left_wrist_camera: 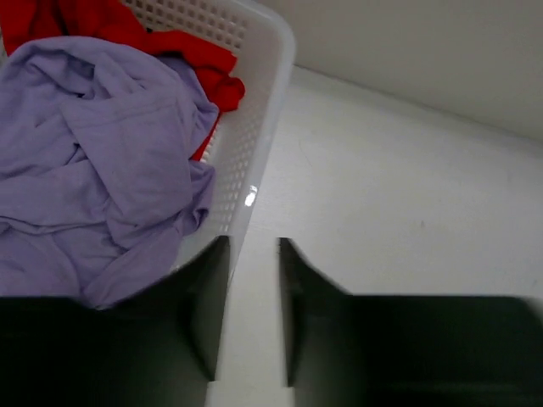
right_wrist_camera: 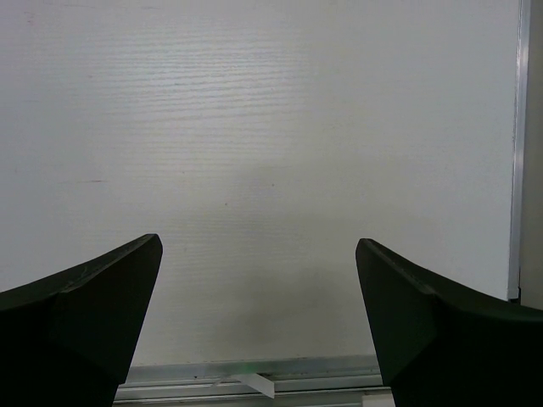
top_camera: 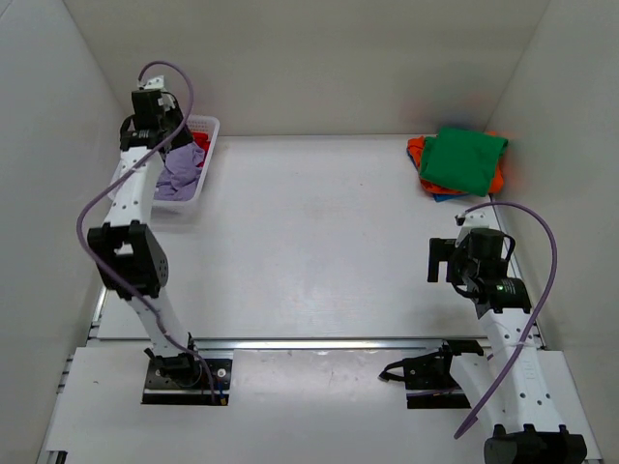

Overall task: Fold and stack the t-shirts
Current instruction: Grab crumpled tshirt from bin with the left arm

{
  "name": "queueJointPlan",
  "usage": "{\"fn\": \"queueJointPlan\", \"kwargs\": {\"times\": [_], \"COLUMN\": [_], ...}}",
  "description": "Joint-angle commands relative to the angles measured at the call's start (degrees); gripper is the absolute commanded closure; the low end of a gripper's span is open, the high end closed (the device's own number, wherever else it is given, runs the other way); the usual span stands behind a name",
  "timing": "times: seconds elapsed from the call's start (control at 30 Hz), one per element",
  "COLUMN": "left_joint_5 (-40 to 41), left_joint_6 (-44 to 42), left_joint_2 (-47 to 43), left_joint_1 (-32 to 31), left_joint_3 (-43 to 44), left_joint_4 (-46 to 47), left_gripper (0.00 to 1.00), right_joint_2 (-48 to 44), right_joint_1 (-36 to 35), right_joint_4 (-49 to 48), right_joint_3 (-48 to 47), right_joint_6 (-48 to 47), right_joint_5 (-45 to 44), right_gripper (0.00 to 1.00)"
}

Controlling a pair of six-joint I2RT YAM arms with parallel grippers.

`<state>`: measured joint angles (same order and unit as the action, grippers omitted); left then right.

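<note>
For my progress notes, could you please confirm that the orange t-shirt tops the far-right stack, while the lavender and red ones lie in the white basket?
Not quite: the top external view shows the green t-shirt on top, with the orange t-shirt beneath it. The lavender t-shirt and red t-shirt do lie in the white mesh basket.

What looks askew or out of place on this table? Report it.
The lavender t-shirt lies crumpled in the white basket, partly over a bunched red t-shirt. At the far right, the green t-shirt sits skewed on its stack, with the orange t-shirt and the blue t-shirt sticking out unevenly.
</note>
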<state>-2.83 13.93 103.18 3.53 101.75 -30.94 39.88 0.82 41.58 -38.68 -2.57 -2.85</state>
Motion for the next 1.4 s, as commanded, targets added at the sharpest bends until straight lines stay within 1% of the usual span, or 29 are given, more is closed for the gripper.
{"fn": "queueJointPlan", "kwargs": {"times": [0.0,0.03,0.07,0.1,0.17,0.2,0.27,0.33,0.5,0.6,0.63,0.67,0.7,0.73,0.87,0.9,1.03,1.1,1.13,1.17,1.2,1.23,1.27,1.3,1.33,1.37], "left_joint_5": [1.5,1.9,2.7,2.7,2.7,2.7,5.4,8.2,11.5,12.4,12.8,13.2,13.0,13.6,13.7,13.5,17.1,17.6,17.2,17.9,19.4,19.9,20.1,19.1,17.6,14.5], "left_joint_6": [3.9,4.1,4.3,4.7,5.5,5.7,5.8,5.6,5.0,4.0,3.6,3.0,2.5,2.7,2.5,2.2,1.4,-0.3,-1.3,-2.7,-4.8,-6.7,-7.3,-8.0,-8.1,-8.1], "left_joint_2": [7.0,9.9,12.6,14.0,19.2,20.5,23.9,25.3,25.9,26.4,26.4,26.6,26.9,26.8,25.2,23.8,15.7,12.9,11.3,10.4,8.1,5.2,1.9,0.5,-2.9,-4.8], "left_joint_1": [2.5,2.9,3.1,3.1,3.4,3.4,3.2,2.9,2.9,3.7,3.7,3.4,3.6,3.6,3.8,3.6,1.2,-0.7,-2.2,-4.6,-5.9,-8.5,-11.0,-12.2,-14.2,-17.1], "left_joint_3": [8.4,11.0,13.5,14.9,19.2,20.0,21.3,20.5,16.2,15.2,15.7,16.8,17.4,17.7,18.7,19.1,16.8,19.0,21.4,21.7,22.8,23.8,23.0,22.7,21.4,20.4], "left_joint_4": [-0.8,-0.4,-0.4,-0.2,-0.8,-0.8,-0.9,-0.3,1.7,1.8,1.3,0.4,-0.4,-0.7,-1.9,-2.0,0.7,-0.1,-1.0,-1.0,-0.9,-0.6,0.2,1.5,3.2,4.5], "left_gripper": [0.51,0.38,0.32,0.27,0.25,0.24,0.24,0.25,0.3,0.36,0.51,0.68,0.9,1.0,1.0,1.0,1.0,1.0,1.0,1.0,1.0,1.0,1.0,1.0,1.0,1.0], "right_joint_2": [-0.6,-0.8,-0.2,-0.1,0.4,0.7,1.0,1.7,2.0,2.8,2.7,2.7,2.4,2.5,1.3,1.8,1.9,2.0,1.8,1.6,1.1,0.6,0.4,0.1,-0.4,-0.8], "right_joint_1": [0.4,0.1,0.4,0.3,0.6,0.8,0.9,1.5,1.5,0.9,1.2,1.2,1.3,1.5,1.9,1.7,1.7,1.7,1.7,1.7,1.6,1.8,2.0,2.1,2.2,2.0], "right_joint_4": [-1.3,-1.2,-1.4,-1.4,-1.7,-1.3,-1.1,-1.0,-1.4,-1.2,-1.4,-1.6,-1.1,-1.4,-1.4,-1.4,-1.4,-1.1,-1.3,-1.4,-1.3,-1.6,-1.1,-1.3,-1.7,-1.5], "right_joint_3": [-0.2,-0.2,-0.1,0.1,-0.3,-0.1,-0.1,-0.1,-0.2,-0.1,-0.3,0.0,0.2,-0.2,-0.1,-0.2,-0.2,-0.2,0.4,-0.1,0.0,-0.1,-0.1,0.0,0.0,0.1], "right_joint_6": [-0.4,-0.2,-0.5,-0.5,-0.5,-0.4,-0.2,-0.7,-0.3,-0.3,-0.9,-0.8,-0.9,-0.9,-1.2,-1.0,-1.0,-0.7,-0.9,-1.0,-0.4,-0.9,-0.8,-0.8,-0.8,-0.6], "right_joint_5": [1.3,1.7,1.8,1.9,1.9,1.6,2.1,2.2,2.3,2.6,2.4,2.2,2.4,2.4,2.4,2.3,2.2,2.2,2.3,2.3,2.2,2.3,2.3,2.2,2.5,2.2], "right_gripper": [0.04,0.04,0.04,0.04,0.04,0.04,0.04,0.04,0.04,0.04,0.04,0.04,0.04,0.04,0.03,0.04,0.04,0.04,0.05,0.04,0.04,0.04,0.04,0.04,0.04,0.04]}}
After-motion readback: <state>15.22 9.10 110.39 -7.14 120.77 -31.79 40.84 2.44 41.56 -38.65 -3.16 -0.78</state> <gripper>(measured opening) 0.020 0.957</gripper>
